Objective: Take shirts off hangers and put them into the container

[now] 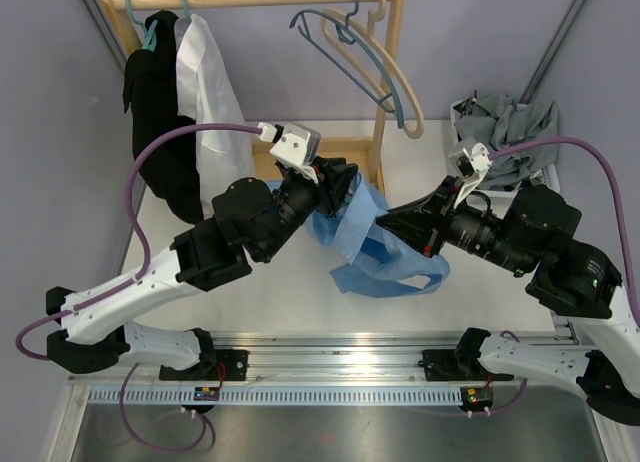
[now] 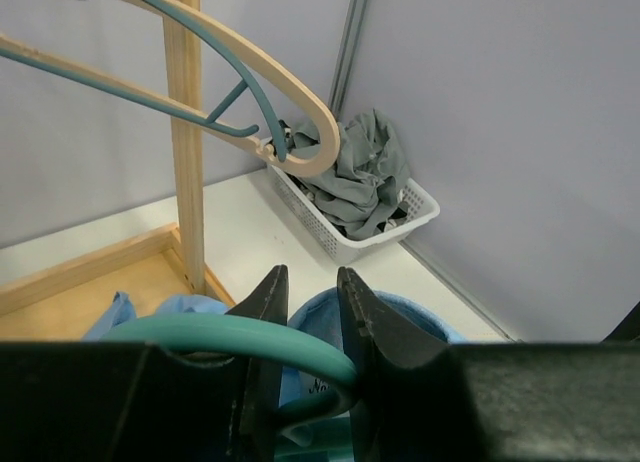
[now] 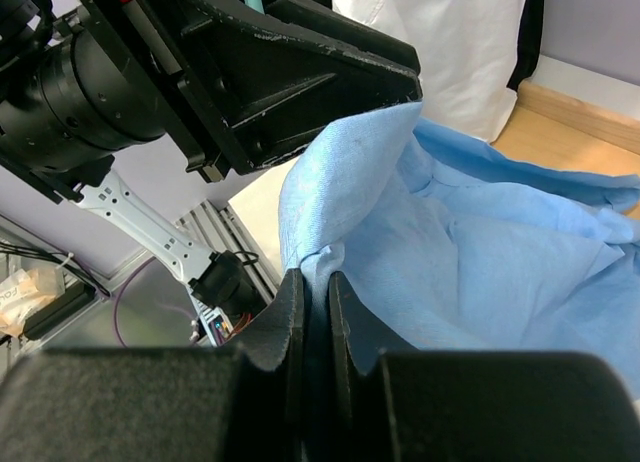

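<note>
Your left end effector (image 2: 312, 282) is clamping the teal hanger (image 2: 200, 334) just above the light blue shirt (image 3: 450, 262); your right end effector (image 3: 316, 282) is pinching that shirt's edge; the shirt is draping onto the worktop (image 1: 280, 297); a grey shirt (image 2: 360, 172) is lying in the basket (image 2: 385, 244).

The middle of the table (image 1: 270, 297) is getting crowded: the left gripper (image 2: 312, 282), gripping a teal hanger (image 2: 210, 332), and the right gripper (image 3: 315, 282), pinching the light blue shirt (image 1: 385, 262), are meeting almost nose to nose over the draped cloth, which is leaving bare surface on several sides of it. Toward the container (image 2: 350, 244), the rack post (image 2: 185, 132) is standing and two empty hangers (image 2: 285, 79) are dangling in the way, with open tabletop lying beneath them. A grey shirt (image 2: 360, 172) is heaping over the container's rim, and the black shirt (image 1: 160, 122) and white shirt (image 1: 205, 92) are curtaining the far left.
</note>
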You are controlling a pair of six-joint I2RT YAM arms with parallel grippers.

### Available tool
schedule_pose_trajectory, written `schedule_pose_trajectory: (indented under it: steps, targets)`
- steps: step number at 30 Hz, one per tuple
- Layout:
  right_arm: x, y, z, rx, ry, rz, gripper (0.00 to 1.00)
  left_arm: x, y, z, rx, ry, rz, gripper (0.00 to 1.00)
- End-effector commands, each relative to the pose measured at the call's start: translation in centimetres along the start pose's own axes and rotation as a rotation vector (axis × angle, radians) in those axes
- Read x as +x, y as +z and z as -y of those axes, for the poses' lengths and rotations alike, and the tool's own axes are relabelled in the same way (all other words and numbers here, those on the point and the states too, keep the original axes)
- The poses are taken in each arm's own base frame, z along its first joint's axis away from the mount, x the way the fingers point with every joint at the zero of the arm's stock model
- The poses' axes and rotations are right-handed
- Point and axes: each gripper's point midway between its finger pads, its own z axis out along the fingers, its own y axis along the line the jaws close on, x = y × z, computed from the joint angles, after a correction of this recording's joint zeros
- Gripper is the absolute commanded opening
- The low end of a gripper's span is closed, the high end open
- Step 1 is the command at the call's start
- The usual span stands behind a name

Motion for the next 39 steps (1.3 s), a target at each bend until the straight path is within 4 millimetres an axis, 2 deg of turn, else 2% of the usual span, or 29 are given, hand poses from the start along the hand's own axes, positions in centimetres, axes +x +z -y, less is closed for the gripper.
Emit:
schedule_pose_trajectory:
  steps: [1, 3, 4, 6, 7, 10, 13, 17, 19, 22, 23, 24, 25, 29, 31, 35, 37, 39]
  targets:
    - [-0.9, -1.9, 0.4, 0.031, -0.009, 0.041, 0.00, -9.2, -3.3, -3.2, -0.094, -0.047, 0.204, 0.28]
    - [-0.7, -1.7, 0.6, 0.037, -0.013, 0.029, 0.00, -9.9, -3.4, -3.6, -0.116, -0.019, 0.217, 0.27]
    - [-0.5, -1.6, 0.6, 0.038, -0.015, 0.022, 0.05, -10.0, -3.3, -3.7, -0.125, -0.009, 0.218, 0.25]
    - [-0.2, -1.5, 0.6, 0.038, -0.019, 0.007, 0.29, -10.4, -2.9, -3.8, -0.142, 0.009, 0.220, 0.19]
    - [-0.1, -1.5, 0.6, 0.033, -0.019, -0.001, 0.34, -10.6, -2.8, -4.0, -0.150, 0.039, 0.220, 0.14]
    - [0.3, -1.7, 0.6, 0.036, -0.024, -0.021, 0.45, -11.6, -2.0, -4.2, -0.167, 0.060, 0.223, 0.10]
    - [0.5, -2.3, 0.7, 0.039, -0.027, -0.030, 0.50, -12.6, -1.1, -4.3, -0.177, 0.082, 0.224, 0.07]
    - [1.1, -2.6, 0.8, 0.041, -0.029, -0.045, 0.50, -12.9, 0.0, -4.0, -0.172, 0.096, 0.209, 0.07]
    - [1.2, -2.8, 0.8, 0.038, -0.029, -0.042, 0.47, -13.0, 0.4, -3.7, -0.165, 0.096, 0.208, 0.07]
    - [1.6, -3.0, 1.0, 0.040, -0.032, -0.048, 0.33, -13.2, 0.6, -3.8, -0.176, 0.120, 0.203, 0.08]
    - [1.7, -3.0, 1.1, 0.045, -0.034, -0.051, 0.27, -13.0, 1.0, -4.0, -0.188, 0.136, 0.193, 0.08]
    - [1.7, -3.2, 1.1, 0.046, -0.035, -0.051, 0.05, -13.6, 0.8, -4.4, -0.204, 0.143, 0.197, 0.08]
    - [1.6, -3.4, 1.2, 0.053, -0.035, -0.047, 0.00, -13.7, 0.8, -4.8, -0.219, 0.168, 0.195, 0.09]
    - [2.3, -4.0, 1.3, 0.057, -0.036, -0.079, 0.00, -15.0, 0.6, -8.8, -0.329, 0.198, 0.203, 0.09]
    - [2.6, -4.2, 1.5, 0.064, -0.036, -0.090, 0.00, -16.5, -0.3, -10.5, -0.362, 0.178, 0.241, 0.09]
    - [3.1, -5.0, 1.7, 0.077, -0.033, -0.100, 0.00, -19.5, -2.1, -12.0, -0.411, 0.177, 0.315, 0.09]
    - [2.9, -5.7, 2.5, 0.120, -0.034, -0.089, 0.00, -21.2, -3.1, -12.6, -0.441, 0.193, 0.344, 0.09]
    - [2.5, -6.5, 2.8, 0.143, -0.035, -0.065, 0.00, -22.0, -3.9, -13.0, -0.467, 0.210, 0.359, 0.09]
